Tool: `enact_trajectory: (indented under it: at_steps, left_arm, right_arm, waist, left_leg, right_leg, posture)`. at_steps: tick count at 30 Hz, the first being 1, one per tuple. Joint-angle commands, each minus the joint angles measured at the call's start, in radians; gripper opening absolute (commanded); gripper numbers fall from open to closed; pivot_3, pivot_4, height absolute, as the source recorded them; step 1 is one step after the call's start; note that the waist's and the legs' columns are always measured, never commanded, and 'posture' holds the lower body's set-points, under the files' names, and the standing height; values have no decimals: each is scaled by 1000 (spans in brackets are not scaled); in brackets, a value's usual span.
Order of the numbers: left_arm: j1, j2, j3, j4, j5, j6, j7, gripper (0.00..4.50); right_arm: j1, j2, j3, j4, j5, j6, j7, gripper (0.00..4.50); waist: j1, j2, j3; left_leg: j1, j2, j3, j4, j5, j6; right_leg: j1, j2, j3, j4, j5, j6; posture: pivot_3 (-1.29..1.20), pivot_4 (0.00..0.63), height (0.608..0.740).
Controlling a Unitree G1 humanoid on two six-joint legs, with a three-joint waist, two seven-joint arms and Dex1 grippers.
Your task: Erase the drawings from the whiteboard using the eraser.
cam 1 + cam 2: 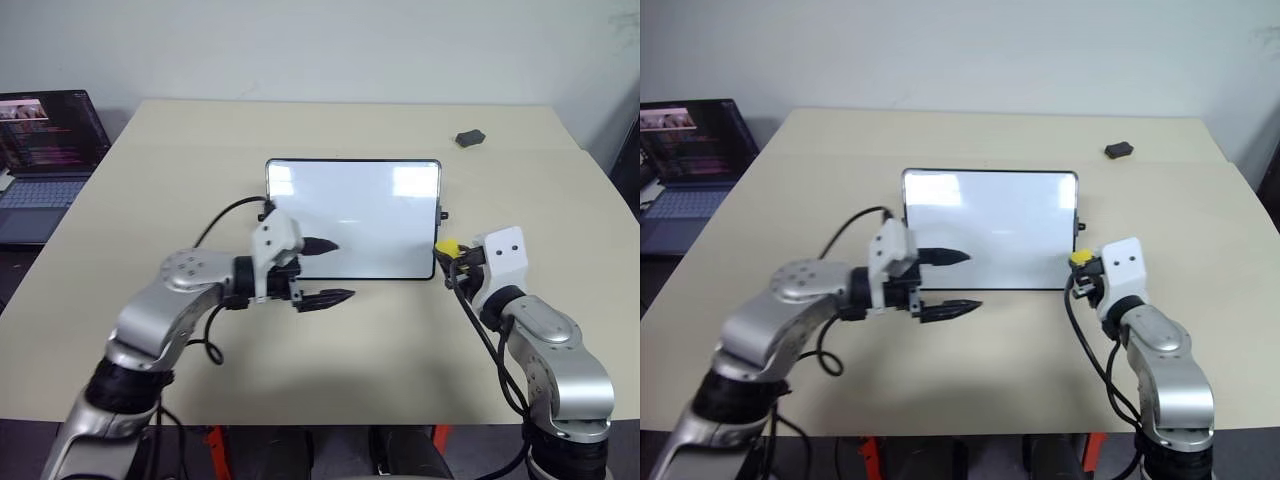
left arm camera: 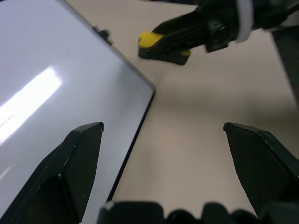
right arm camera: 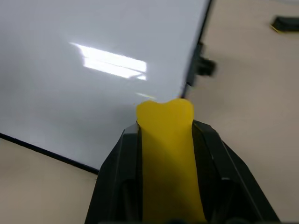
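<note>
Whiteboard: the whiteboard (image 1: 352,215) lies flat at the middle of the table (image 1: 330,345), a glossy white rectangle in a thin black frame with rounded corners and a small black knob on its right edge; its surface reads clean white with two bright window glints along the far edge, no marks to be made out
Eraser: the eraser (image 3: 168,158) is a yellow block pinched lengthwise, its yellow end poking past the fingertips with a slight notch in the tip; it sits off the board's near right corner, about 4 o'clock from the board's centre
Right gripper: the right gripper (image 1: 450,250) is clenched on the eraser, just beside the board's right edge, above the table
Left gripper: the left gripper (image 1: 328,271) has its jaws spread wide and empty, one finger over the board's near left part, the other over bare table at about 7 o'clock from the board's centre
Dark lump: a dark grey lump (image 1: 470,138) rests at 1 o'clock, well apart from the board
Laptop: a laptop (image 1: 45,160) stands open at 10 o'clock, off the table's left side
</note>
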Motion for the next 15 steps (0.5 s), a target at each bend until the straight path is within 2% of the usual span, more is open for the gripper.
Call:
enact_trajectory:
  at_steps: [1, 6, 15]
  left_arm:
    - [-70, -27, -89, 40, 54, -67, -73, 4500]
    - [-116, -38, -190, 104, 157, -171, -146, 4500]
    - [-111, -94, -203, 127, 212, -198, -149, 4500]
  right_arm:
    - [41, 17, -61, -39, 0, 11, -60, 1102]
    - [76, 48, -92, -4, 21, -5, -103, 1102]
    - [65, 38, -69, 73, 44, -53, -121, 1102]
  waist:
    - [-3, 0, 0]
    - [-9, 1, 0]
    - [-3, 1, 0]
  left_leg:
    - [0, 0, 0, 0, 0, 0]
    - [1, 1, 2, -1, 0, 0]
    - [1, 0, 2, 1, 0, 1]
  right_leg:
    - [0, 0, 0, 0, 0, 0]
    - [0, 2, 2, 1, 0, 0]
    - [0, 2, 2, 4, 0, 0]
  posture:
    - [0, 150, 740]
    - [0, 150, 740]
    - [0, 150, 740]
